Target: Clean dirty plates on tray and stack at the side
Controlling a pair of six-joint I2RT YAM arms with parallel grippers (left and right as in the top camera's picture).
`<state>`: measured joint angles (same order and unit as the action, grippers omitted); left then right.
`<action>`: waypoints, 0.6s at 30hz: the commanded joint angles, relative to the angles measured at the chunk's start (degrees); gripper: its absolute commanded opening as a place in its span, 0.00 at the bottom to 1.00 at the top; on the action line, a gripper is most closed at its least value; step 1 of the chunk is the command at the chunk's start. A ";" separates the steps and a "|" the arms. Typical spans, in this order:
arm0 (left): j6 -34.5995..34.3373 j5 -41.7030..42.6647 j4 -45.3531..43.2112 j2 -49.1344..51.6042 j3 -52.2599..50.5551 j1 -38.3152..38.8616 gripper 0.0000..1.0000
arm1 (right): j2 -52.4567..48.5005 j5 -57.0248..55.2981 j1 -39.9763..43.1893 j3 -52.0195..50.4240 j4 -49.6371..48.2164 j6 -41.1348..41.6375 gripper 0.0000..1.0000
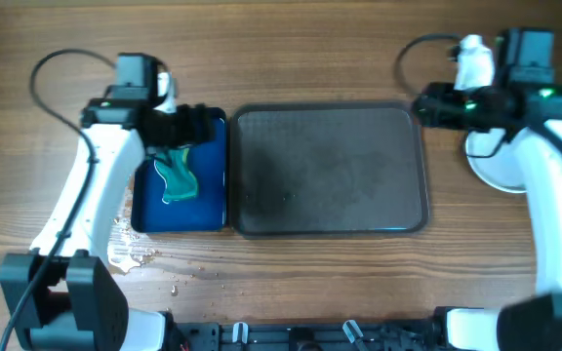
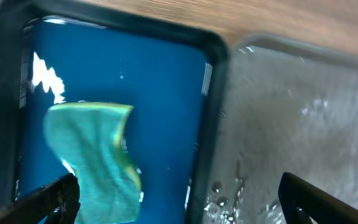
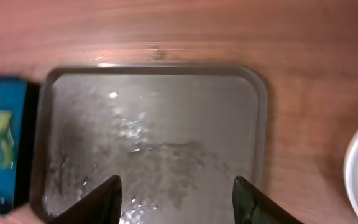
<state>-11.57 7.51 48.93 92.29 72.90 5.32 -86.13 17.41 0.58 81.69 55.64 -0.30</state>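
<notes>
Looks like wrap-up stage. tray (image 1: 330,219) bare, no plates on it, just wet sheen. clean plates (image 1: 491,174) sit on table right of tray, half under right arm, can't count stack. right gripper (image 3: 179,199) fingers apart, nothing between. left gripper (image 2: 179,199) spread wide above sponge (image 2: 95,158) in blue tray (image 2: 160,81). Tip: lift right arm straight up, don't let it clip stack.

White-shelled left arm (image 1: 81,195) and right arm (image 1: 554,185), black joints and bases. Thin black cable (image 1: 34,83) loops off each. Green light (image 1: 469,97) glows on right wrist. Black wedge-shaped fingers on left gripper (image 2: 179,186) and right gripper (image 3: 176,183).
</notes>
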 commanded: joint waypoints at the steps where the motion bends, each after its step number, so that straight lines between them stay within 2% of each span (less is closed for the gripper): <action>1: 5.51 -8.28 1.62 -3.93 4.17 7.13 1.00 | 7.98 -9.49 -7.96 0.81 0.22 -3.13 0.59; 8: 6.62 -15.37 8.28 -13.46 10.43 17.05 1.00 | 19.96 -16.06 -17.84 0.81 2.99 -3.82 0.63; 18: 2.62 -15.54 16.13 -37.40 11.76 17.77 1.00 | 36.35 -18.05 -20.39 0.83 9.22 -3.78 0.66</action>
<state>-6.85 -7.05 63.35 62.85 83.55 22.98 -53.23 0.86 -19.53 81.76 63.51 -3.36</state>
